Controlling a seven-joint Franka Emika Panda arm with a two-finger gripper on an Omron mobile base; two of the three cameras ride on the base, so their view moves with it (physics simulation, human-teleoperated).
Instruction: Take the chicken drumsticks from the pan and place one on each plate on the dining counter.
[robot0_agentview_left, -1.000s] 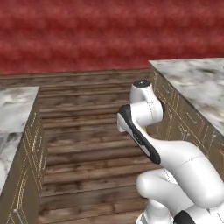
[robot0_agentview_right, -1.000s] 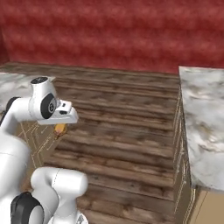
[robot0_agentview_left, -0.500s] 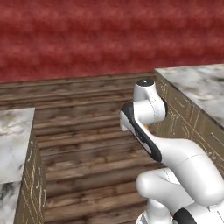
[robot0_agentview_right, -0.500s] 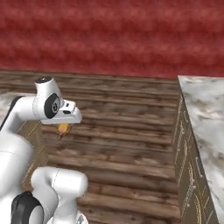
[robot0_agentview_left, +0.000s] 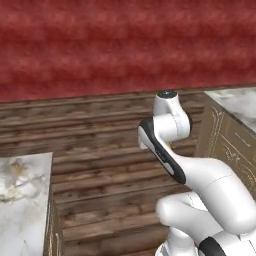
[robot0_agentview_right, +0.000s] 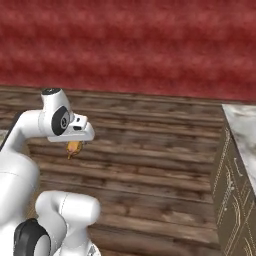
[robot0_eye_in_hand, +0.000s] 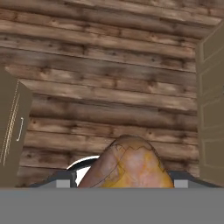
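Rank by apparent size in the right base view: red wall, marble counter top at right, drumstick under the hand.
1. Red wall, largest by far.
2. Marble counter top, a cropped corner at the right edge.
3. Drumstick, smallest, a small golden piece held in the hand.

A wooden plank floor (robot0_agentview_left: 105, 165), brown with darker grain and knots, runs back to the foot of a red wall (robot0_agentview_left: 100, 45). The boards lie crosswise in both base views and in the hand view (robot0_eye_in_hand: 109, 83). Standing on the floor are tan cabinets topped with white-grey marbled counters: one at the lower left of the left base view (robot0_agentview_left: 22, 200), another at its right edge (robot0_agentview_left: 235, 102), which also shows at the right of the right base view (robot0_agentview_right: 245, 125). The visible marble surfaces appear bare.
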